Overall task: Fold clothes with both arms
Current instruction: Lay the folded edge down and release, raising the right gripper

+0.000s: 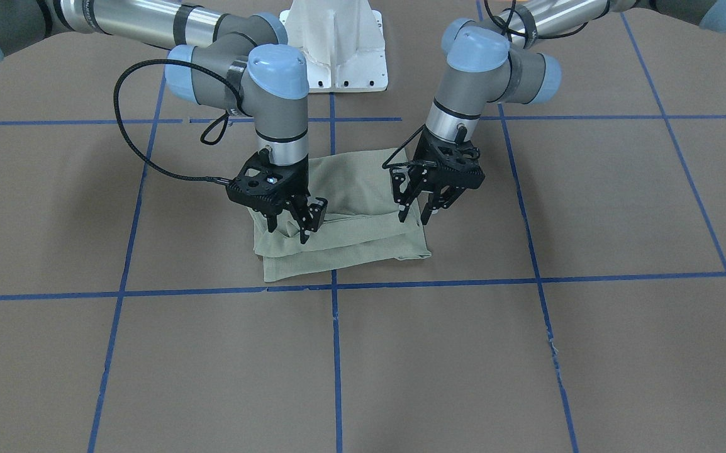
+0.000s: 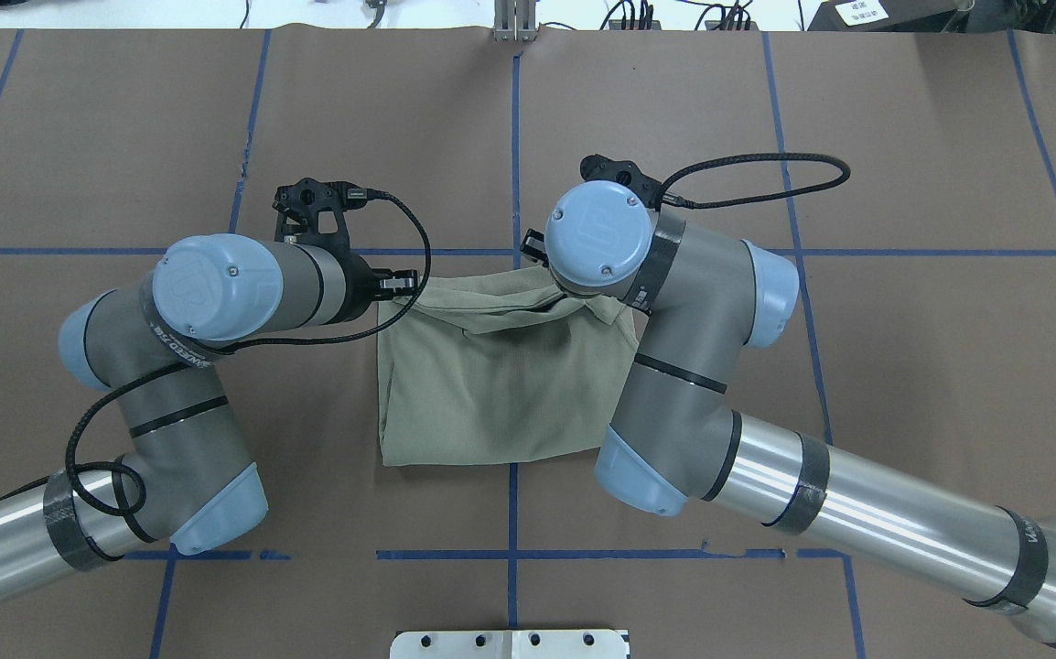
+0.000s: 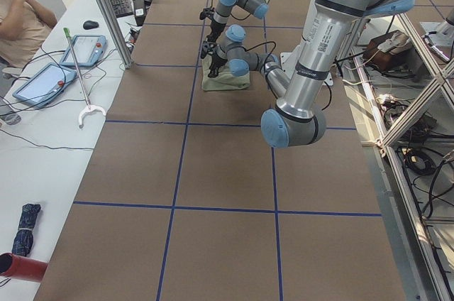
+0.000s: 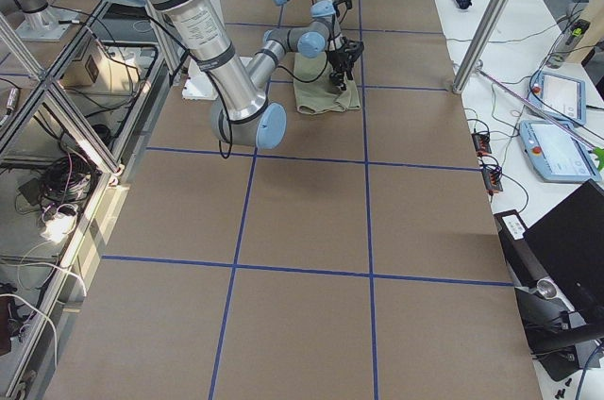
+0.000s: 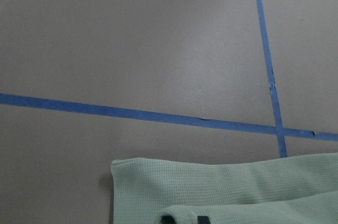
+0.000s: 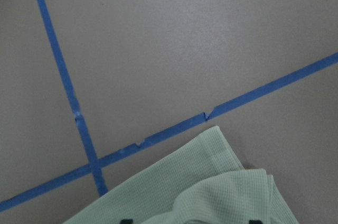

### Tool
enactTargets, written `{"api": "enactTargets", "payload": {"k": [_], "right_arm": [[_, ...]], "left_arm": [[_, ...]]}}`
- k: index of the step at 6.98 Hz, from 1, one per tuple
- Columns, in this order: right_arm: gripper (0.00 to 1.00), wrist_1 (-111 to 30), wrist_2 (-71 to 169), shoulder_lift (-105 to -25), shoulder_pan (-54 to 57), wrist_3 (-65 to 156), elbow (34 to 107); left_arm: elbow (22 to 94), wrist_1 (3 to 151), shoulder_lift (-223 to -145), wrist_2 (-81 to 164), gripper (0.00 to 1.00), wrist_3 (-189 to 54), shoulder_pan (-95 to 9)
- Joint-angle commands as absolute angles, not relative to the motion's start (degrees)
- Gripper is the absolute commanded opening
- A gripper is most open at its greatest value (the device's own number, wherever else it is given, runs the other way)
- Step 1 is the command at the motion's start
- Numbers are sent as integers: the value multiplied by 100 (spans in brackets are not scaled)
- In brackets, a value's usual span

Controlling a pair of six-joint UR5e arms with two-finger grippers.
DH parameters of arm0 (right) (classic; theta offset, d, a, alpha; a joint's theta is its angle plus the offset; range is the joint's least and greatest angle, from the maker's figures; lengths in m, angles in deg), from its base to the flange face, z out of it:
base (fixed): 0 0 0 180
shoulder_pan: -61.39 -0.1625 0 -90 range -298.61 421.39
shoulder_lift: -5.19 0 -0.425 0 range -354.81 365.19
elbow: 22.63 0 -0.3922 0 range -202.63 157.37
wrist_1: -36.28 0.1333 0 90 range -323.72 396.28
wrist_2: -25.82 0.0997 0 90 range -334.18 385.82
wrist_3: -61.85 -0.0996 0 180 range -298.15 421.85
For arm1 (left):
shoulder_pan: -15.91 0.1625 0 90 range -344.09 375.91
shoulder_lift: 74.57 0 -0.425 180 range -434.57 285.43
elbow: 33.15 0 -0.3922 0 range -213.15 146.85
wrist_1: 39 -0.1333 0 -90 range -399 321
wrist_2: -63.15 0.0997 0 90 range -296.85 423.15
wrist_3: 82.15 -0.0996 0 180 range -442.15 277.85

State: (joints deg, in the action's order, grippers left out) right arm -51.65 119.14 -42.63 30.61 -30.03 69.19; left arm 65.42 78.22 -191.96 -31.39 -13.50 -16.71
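Observation:
The sage-green shirt [image 1: 350,189] lies folded into a small rectangle at the middle of the brown table; it also shows in the overhead view [image 2: 501,384]. My left gripper [image 1: 414,216] stands over the shirt's far edge on my left, fingers apart, tips above the top layer. My right gripper [image 1: 289,229] stands over the far corner on my right, fingers apart above a small raised bunch of cloth. The right wrist view shows that bunch [image 6: 211,187] beneath two spread fingertips. The left wrist view shows the folded edge [image 5: 237,192]. In the overhead view the wrists hide both grippers' fingers.
Blue tape lines [image 1: 335,286] grid the table. The white pedestal base [image 1: 338,44] stands behind the shirt. A seated person [image 3: 21,10] and tablets [image 3: 42,81] are at a side bench beyond the table's far edge.

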Motion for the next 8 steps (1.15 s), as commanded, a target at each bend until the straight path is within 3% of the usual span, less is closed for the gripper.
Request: {"api": "enactTargets", "payload": {"k": [1, 4, 8], "right_arm": [[100, -5187, 12005, -4323, 3358, -2753, 7237], [100, -5309, 11144, -4455, 4248, -2465, 7107], [100, -5337, 10940, -4044, 3751, -2103, 6117]], "left_arm": [[6573, 7824, -19156, -3625, 100, -1833, -1933], [6564, 7833, -19156, -3625, 100, -1799, -1934], [6573, 7912, -19112, -3625, 100, -1781, -1925]]}}
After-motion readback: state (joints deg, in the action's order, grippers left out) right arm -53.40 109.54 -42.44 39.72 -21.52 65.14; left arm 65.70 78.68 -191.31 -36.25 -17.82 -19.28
